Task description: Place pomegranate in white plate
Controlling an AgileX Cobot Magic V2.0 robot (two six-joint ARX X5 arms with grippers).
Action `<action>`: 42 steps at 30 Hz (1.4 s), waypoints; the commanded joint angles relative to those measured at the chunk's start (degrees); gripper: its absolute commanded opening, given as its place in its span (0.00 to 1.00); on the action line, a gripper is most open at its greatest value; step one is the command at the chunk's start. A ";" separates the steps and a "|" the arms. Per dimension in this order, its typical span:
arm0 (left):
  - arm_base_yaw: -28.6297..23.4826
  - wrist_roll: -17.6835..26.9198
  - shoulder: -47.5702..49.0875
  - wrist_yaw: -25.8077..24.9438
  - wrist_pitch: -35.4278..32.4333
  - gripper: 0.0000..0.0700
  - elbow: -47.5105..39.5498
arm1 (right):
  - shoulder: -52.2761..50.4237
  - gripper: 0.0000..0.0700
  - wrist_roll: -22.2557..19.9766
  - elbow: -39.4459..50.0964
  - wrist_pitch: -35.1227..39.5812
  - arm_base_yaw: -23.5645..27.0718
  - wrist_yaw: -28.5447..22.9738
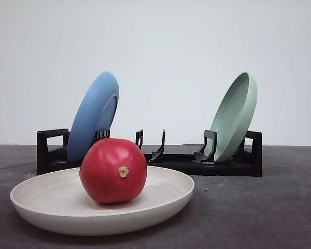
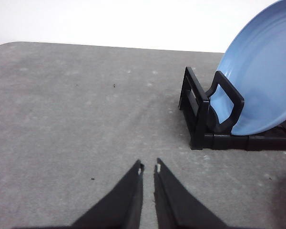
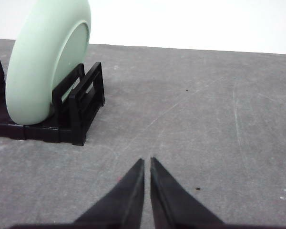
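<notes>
Resting in the white plate – pomegranate (grippers closed, empty).

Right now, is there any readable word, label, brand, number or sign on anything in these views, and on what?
None: no text, label, brand, number or sign can be read.
The pomegranate, white plate, blue plate, green plate and black rack are all unmarked.
The left gripper and right gripper bear no lettering either.
</notes>
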State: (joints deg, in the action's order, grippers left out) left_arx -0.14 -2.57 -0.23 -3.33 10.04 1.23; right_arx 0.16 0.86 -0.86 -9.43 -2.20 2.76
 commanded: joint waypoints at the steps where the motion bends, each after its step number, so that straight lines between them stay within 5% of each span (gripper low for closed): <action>1: 0.00 -0.02 0.07 -0.07 -0.90 0.04 -0.55 | 0.04 0.02 0.61 0.22 0.54 0.04 -0.22; 42: 0.00 -0.02 0.07 -0.07 -0.90 0.04 -0.55 | 0.04 0.02 0.61 0.22 0.54 0.04 -0.22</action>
State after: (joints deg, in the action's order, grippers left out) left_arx -0.14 -2.57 -0.23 -3.33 10.04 1.23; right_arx 0.16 0.86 -0.86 -9.41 -2.20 2.76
